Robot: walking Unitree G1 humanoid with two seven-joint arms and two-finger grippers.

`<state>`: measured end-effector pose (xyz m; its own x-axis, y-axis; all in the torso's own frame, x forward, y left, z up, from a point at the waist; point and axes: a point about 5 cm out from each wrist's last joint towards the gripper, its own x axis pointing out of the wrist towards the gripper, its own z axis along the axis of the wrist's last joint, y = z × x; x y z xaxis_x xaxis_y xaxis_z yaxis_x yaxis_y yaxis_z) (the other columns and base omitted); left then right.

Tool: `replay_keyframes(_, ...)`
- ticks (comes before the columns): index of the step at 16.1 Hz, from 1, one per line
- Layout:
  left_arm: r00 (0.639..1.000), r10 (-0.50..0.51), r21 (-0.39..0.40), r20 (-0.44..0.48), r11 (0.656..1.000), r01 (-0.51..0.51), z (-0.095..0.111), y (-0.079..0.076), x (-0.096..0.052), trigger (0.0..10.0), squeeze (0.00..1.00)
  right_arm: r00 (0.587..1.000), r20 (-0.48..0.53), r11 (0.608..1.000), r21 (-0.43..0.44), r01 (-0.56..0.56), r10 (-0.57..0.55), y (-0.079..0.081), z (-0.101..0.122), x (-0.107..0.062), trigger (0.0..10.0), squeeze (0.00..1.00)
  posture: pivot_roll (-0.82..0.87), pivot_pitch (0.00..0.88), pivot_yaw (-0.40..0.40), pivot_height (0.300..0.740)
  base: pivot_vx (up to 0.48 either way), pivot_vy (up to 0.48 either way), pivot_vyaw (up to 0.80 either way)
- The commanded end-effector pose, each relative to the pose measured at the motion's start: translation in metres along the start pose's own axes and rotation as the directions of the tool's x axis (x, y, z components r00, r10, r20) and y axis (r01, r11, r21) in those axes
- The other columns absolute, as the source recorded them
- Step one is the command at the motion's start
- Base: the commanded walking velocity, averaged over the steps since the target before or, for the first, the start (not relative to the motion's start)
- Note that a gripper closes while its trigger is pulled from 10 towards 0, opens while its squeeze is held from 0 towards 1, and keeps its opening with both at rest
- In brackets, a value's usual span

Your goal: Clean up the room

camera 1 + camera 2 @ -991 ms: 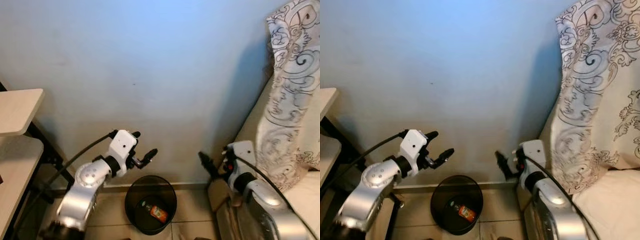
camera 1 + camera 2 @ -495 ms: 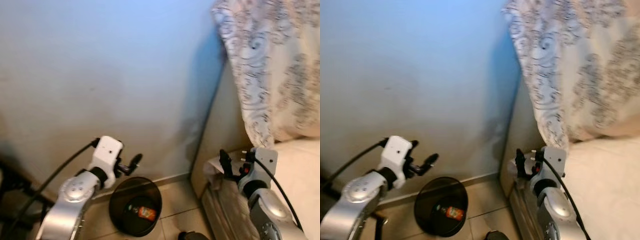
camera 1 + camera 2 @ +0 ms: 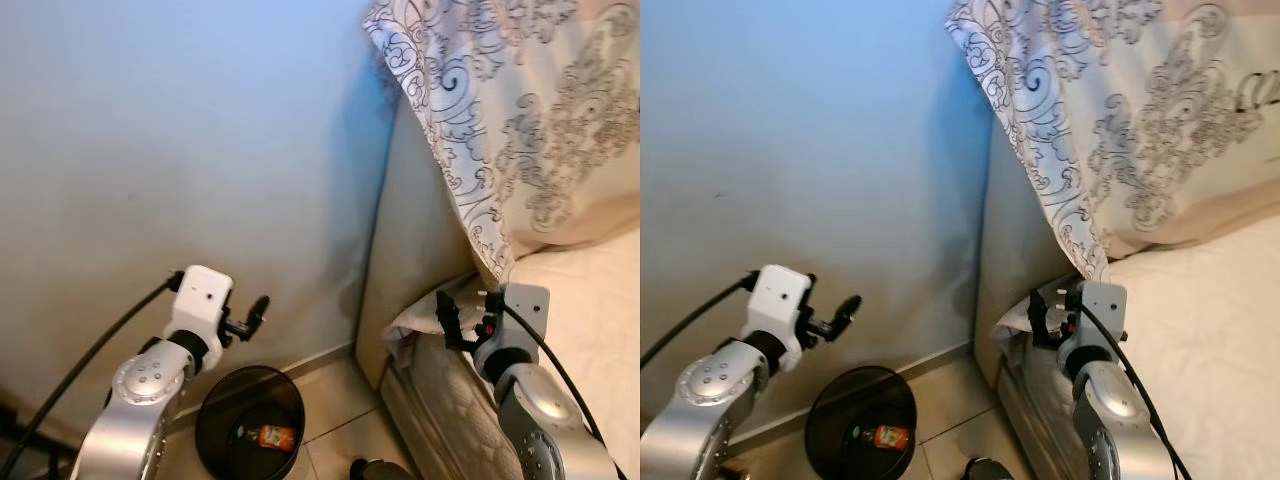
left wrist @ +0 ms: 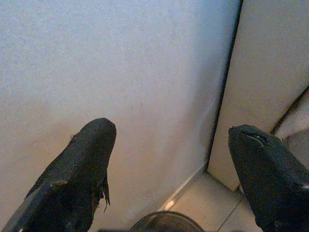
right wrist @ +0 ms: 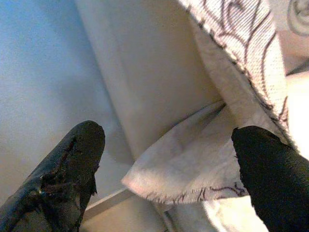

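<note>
- Left pincer (image 3: 255,310) hangs above the black bin (image 3: 249,420), near the pale wall (image 3: 180,150); its two black fingers (image 4: 82,174) stand wide apart and grasp nothing.
- Right pincer (image 3: 445,318) is raised at 4 o'clock in the head view, just before the corner of the bed (image 3: 590,300); its fingers (image 5: 72,164) are also spread and hold nothing.
- On the floor at 7 o'clock stands the round black bin, close to the wall. Inside it lies a small bottle (image 3: 268,436) with an orange label, on its side; it looks like a sauce or drink bottle, but it is too small to say surely.
- A light cloth edge (image 5: 193,164) with a dark line pattern hangs out at the bed corner, between the tips of the right pincer in the wrist view, not touched by them.
- At 1 o'clock a big cloth (image 3: 500,110) with grey swirl pattern hangs over the beige headboard (image 3: 410,250).
- Floor tiles (image 3: 335,445) are beige.
- A dark round thing (image 3: 375,468) shows at 6 o'clock on the floor; I cannot tell what it is.
</note>
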<state>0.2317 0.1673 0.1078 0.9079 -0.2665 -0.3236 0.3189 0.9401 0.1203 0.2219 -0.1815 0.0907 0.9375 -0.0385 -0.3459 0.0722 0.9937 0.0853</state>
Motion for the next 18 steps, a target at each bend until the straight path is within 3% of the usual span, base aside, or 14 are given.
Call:
replay_keyframes(1, 0.999, 0.032, -0.057, 0.028, 0.998, -0.031, 0.0038, 0.0026, -0.0026, 10.0, 0.00, 1.000, -0.009, 1.000, -0.018, -0.003, 0.003, 0.0007, 0.0013, 0.0027, 10.0, 0.00, -0.05, 0.000, 0.033, 0.740, 0.000, 0.000, -0.79)
replay_keyframes(2, 0.998, 0.047, -0.099, 0.040, 0.994, -0.042, 0.0054, 0.0037, -0.0027, 10.0, 0.00, 1.000, -0.011, 1.000, -0.025, -0.004, 0.003, 0.0009, 0.0020, 0.0038, 10.0, 0.00, -0.05, 0.000, 0.030, 0.740, 0.000, 0.000, -0.79)
replay_keyframes(5, 0.998, 0.052, -0.038, 0.027, 0.998, -0.051, 0.0076, 0.0073, -0.0029, 10.0, 0.00, 1.000, -0.009, 1.000, -0.028, -0.008, 0.007, 0.0001, 0.0054, 0.0074, 10.0, 0.00, -0.04, 0.000, 0.024, 0.740, 0.000, 0.000, -0.79)
replay_keyframes(18, 0.999, 0.048, -0.021, 0.023, 0.999, -0.047, 0.0057, 0.0062, 0.0015, 10.0, 0.00, 1.000, -0.026, 0.999, -0.046, -0.005, 0.004, 0.0018, 0.0020, 0.0061, 10.0, 0.00, -0.06, 0.000, 0.021, 0.740, 0.000, 0.000, -0.78)
